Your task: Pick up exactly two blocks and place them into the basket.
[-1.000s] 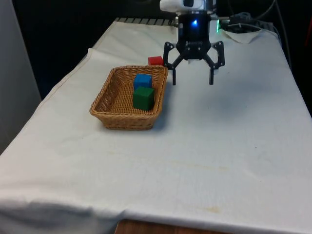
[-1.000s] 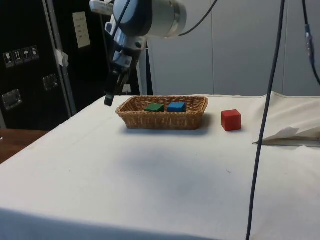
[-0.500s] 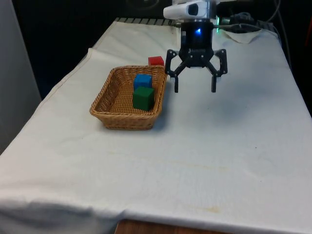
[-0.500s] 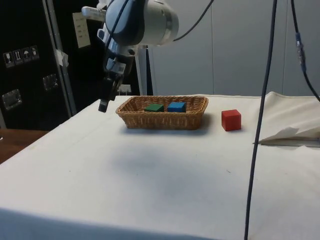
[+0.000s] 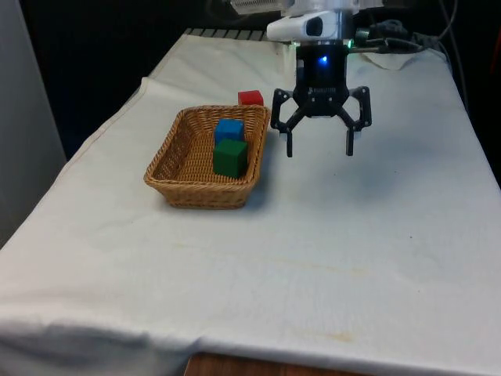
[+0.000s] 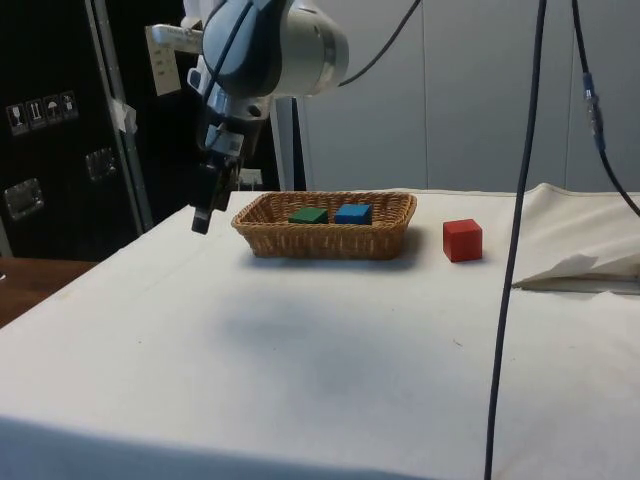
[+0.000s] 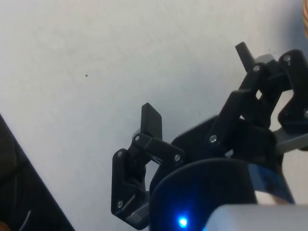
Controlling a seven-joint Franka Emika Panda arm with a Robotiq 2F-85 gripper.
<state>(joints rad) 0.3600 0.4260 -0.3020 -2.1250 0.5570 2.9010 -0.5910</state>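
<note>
The gripper point(image 5: 319, 149) is held in the air above the cloth point(image 5: 368, 227), just off the basket's side on the front view's right, and clear of the rim. Its fingers point(image 5: 350, 142) are spread wide and point down, and nothing is held between them. In the side view the gripper point(image 6: 203, 212) is seen hanging beside the basket's point(image 6: 325, 236) end, its tips a little above the table surface. In the wrist view the two black fingers point(image 7: 151, 120) are seen wide apart over plain white cloth point(image 7: 72, 72), with nothing between them.

The wicker basket point(image 5: 182, 168) is set on the cloth towards the front view's left. Two blocks are seen inside it: a green block point(image 5: 230, 157) nearer the camera and a blue block point(image 5: 228, 130) just behind it, the two apparently touching, though the contact is not clearly shown. In the side view the green block point(image 6: 308, 214) and the blue block point(image 6: 353, 212) are seen side by side below the rim.

A red block point(image 5: 250, 98) is left on the cloth outside the basket, just beyond its far rim. In the side view the red block point(image 6: 462, 240) is seen standing upright on the table, near the basket but apart from it.
</note>
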